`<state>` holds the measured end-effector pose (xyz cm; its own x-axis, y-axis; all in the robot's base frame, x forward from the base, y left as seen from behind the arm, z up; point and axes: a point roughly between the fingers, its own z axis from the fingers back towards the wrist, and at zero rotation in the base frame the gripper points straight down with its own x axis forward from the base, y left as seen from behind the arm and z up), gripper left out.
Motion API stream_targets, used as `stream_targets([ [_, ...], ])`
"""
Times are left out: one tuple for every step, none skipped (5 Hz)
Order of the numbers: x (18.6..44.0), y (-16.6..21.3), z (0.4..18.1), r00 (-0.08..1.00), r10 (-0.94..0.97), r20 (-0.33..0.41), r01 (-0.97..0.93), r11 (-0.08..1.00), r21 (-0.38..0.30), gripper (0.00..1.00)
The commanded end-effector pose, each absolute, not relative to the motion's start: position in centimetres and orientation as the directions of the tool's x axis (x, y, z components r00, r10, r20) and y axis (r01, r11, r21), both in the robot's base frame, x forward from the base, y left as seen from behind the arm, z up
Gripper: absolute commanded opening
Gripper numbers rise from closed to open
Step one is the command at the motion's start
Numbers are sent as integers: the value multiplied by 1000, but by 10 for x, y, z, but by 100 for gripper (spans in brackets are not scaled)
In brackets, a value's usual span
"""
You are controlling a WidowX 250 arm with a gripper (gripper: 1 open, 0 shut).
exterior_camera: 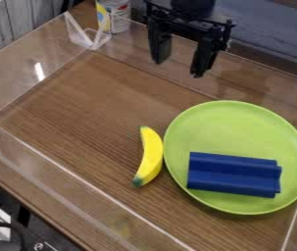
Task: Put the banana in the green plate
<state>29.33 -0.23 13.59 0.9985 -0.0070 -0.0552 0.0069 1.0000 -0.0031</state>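
The banana [148, 156] is small, curved and yellow, lying on the wooden table just left of the green plate [229, 123]. The plate is large, round and lime green, at the right of the table. A blue rectangular block [234, 174] rests on its near part. My gripper [179, 54] hangs at the back of the table, pointing down, well above and beyond the banana. Its dark fingers stand apart with nothing between them, so it is open.
Clear plastic walls [20, 157] rim the wooden table on the left and front. A clear stand [82, 34] and a white bottle with a yellow label [110, 14] sit at the back left.
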Motion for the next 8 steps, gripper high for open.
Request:
stream_targets([
  [312,7,126,994,-95,-46,95,995,2,100],
  [334,19,117,974,-224,-35,225,974,9,100],
  [347,36,122,976,-219,-6,219,976,14,100],
  [346,44,129,978,-210,8,210,978,5,100],
  [337,31,133,980,-198,30,199,980,-29,100],
  [333,13,134,973,-225,47,228,972,-54,100],
  [339,6,133,966,-246,76,251,966,-61,100],
  [341,9,130,964,-252,79,257,964,-65,100],
])
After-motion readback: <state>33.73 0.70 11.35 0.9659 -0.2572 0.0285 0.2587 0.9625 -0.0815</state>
